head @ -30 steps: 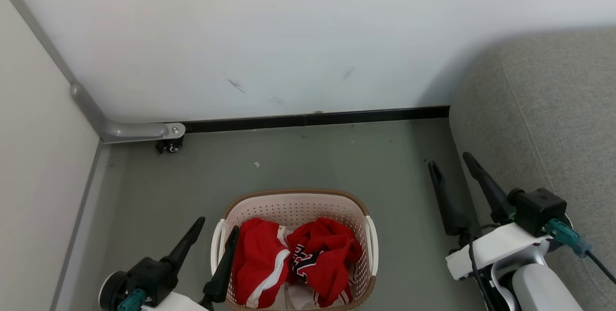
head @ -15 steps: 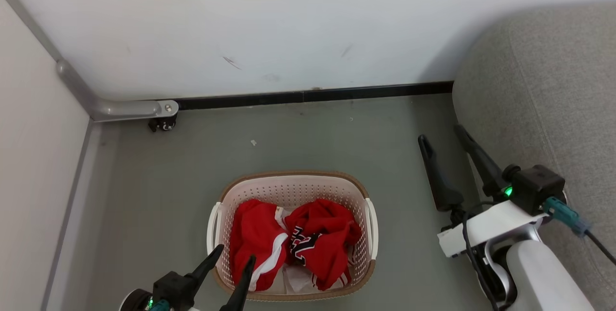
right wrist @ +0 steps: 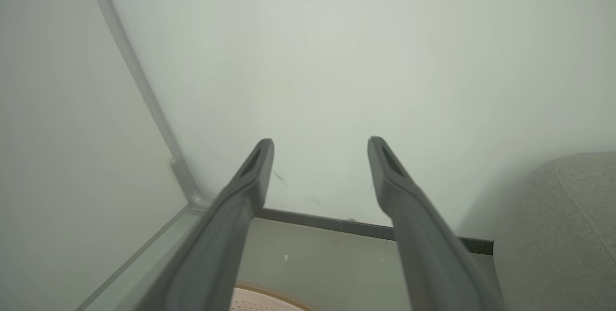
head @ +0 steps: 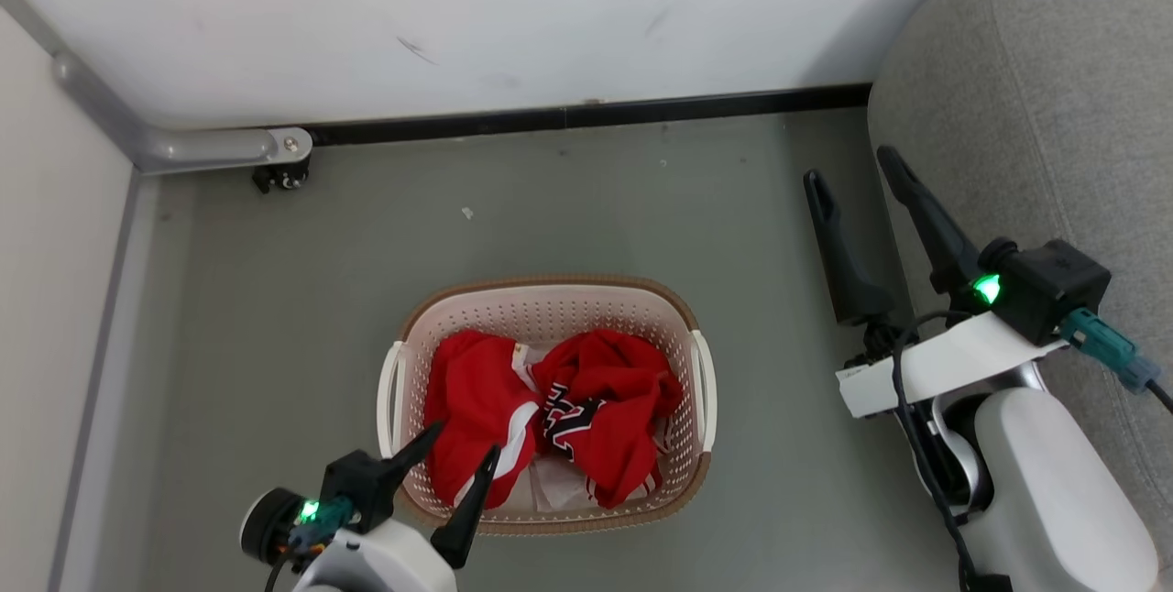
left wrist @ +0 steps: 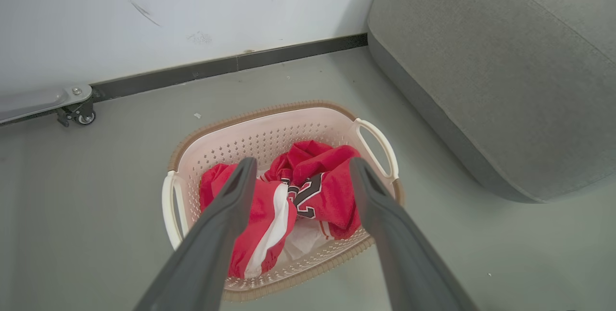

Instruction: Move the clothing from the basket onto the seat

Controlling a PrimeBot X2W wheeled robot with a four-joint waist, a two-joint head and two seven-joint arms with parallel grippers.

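Red clothing (head: 550, 413) lies in the laundry basket (head: 550, 283) at lower centre, where the left gripper (head: 466, 438), jaws wide and empty, has come over its near rim to grab, the right gripper (head: 849, 166) equally wide beside the grey sofa (head: 1026, 97).

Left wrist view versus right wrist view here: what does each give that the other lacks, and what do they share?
Left wrist view: the left claw, open, pointing at the clothing, two red garments lying in the basket with white handles, plus a caster wheel by the wall. Right wrist view: the right claw, open and empty, aimed at the white wall. Shared: white wall, black baseboard, grey floor, the seat's grey side, and the basket's brown rim, a mere sliver in the right wrist view.
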